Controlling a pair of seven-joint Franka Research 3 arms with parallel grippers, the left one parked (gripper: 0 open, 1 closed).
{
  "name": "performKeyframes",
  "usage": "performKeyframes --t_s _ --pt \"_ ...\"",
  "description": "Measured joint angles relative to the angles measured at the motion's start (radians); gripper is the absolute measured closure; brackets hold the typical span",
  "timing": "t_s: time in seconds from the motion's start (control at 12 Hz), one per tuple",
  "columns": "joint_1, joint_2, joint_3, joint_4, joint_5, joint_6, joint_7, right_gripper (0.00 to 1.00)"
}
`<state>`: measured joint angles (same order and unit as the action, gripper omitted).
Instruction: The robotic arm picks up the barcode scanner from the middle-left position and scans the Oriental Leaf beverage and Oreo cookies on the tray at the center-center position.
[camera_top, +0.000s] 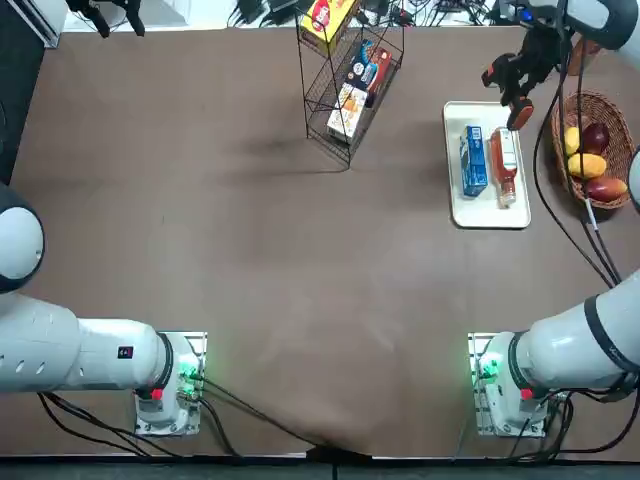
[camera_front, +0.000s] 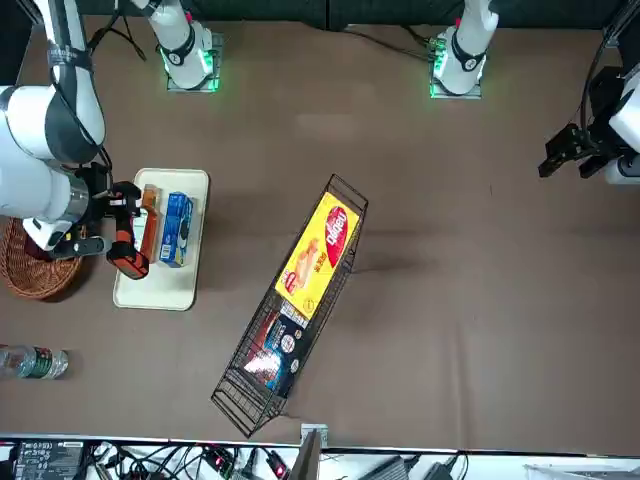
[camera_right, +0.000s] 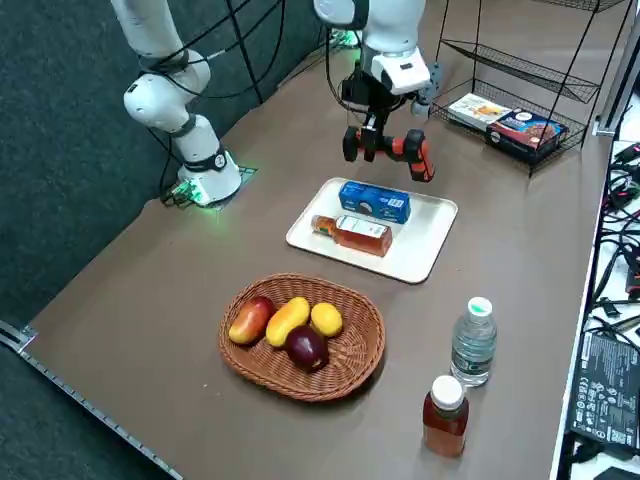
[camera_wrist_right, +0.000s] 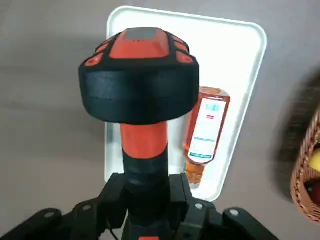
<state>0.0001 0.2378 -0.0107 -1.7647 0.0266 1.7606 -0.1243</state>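
My right gripper (camera_wrist_right: 146, 192) is shut on the handle of the black and red-orange barcode scanner (camera_wrist_right: 140, 75). It holds the scanner in the air over the far end of the white tray (camera_top: 487, 215). The blue Oreo cookies packet (camera_top: 473, 160) and the Oriental Leaf beverage bottle (camera_top: 503, 165) lie side by side on the tray. From the right side, the scanner (camera_right: 405, 148) hangs above and just beyond the packet (camera_right: 374, 201) and bottle (camera_right: 352, 233). In the wrist view the scanner's head covers the packet, while the bottle (camera_wrist_right: 205, 135) shows beside the handle.
A wicker basket (camera_top: 600, 105) of fruit sits to the right of the tray. A wire rack (camera_top: 350, 85) with boxes stands at the table's far middle. A clear water bottle (camera_right: 473, 342) and a brown bottle (camera_right: 445, 415) stand near the far right edge.
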Motion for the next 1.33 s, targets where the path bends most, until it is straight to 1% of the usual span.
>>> performKeyframes --t_s 0.25,0.58,0.75,1.08,1.33 --pt "0.020 -0.004 0.003 0.026 0.020 -0.041 0.008 0.58" --pt "0.089 -0.013 0.007 0.027 0.022 -0.065 0.049 0.58" --pt "0.138 -0.013 0.007 0.027 0.022 -0.065 0.072 0.58" --pt "0.194 -0.020 0.009 0.027 0.023 -0.043 0.136 0.58" --pt "0.256 -0.024 0.010 0.026 0.025 -0.041 0.209 0.58"
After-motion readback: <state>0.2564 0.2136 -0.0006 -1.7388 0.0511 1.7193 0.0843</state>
